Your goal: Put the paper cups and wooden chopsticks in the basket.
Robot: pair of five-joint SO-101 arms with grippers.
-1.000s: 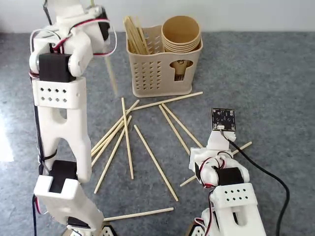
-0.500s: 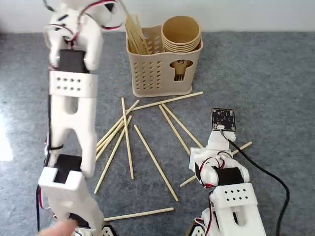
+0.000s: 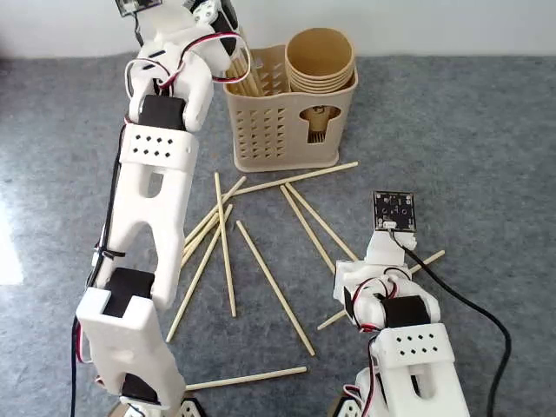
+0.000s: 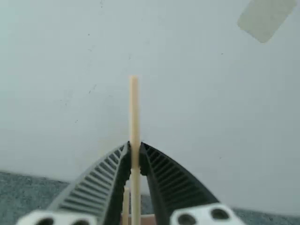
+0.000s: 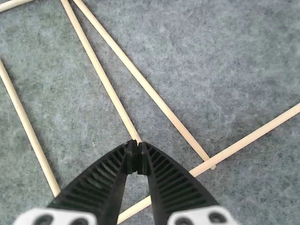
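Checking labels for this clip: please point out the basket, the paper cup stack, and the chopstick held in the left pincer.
basket (image 3: 269, 135), high view, perforated front wall.
paper cup stack (image 3: 320, 50), high view, inside of the top cup.
held chopstick (image 4: 134, 112), left wrist view, bare upper shaft.

Grey felt mat (image 3: 486, 156) covers the tabletop, fuzzy texture. It lies right under and all around the right gripper (image 5: 136, 157), and a thin strip of it shows below and behind the left gripper (image 4: 135, 146). White wall (image 4: 197, 93) is straight ahead of left gripper, plain w/ a few tiny dark specks. Pale greyish tape patch (image 4: 266, 18) is stuck on the wall, tilted, off to one side of left gripper and well apart from it. Bright white patch (image 3: 9, 252) sits at mat's edge, on left arm's side, well apart from both grippers.
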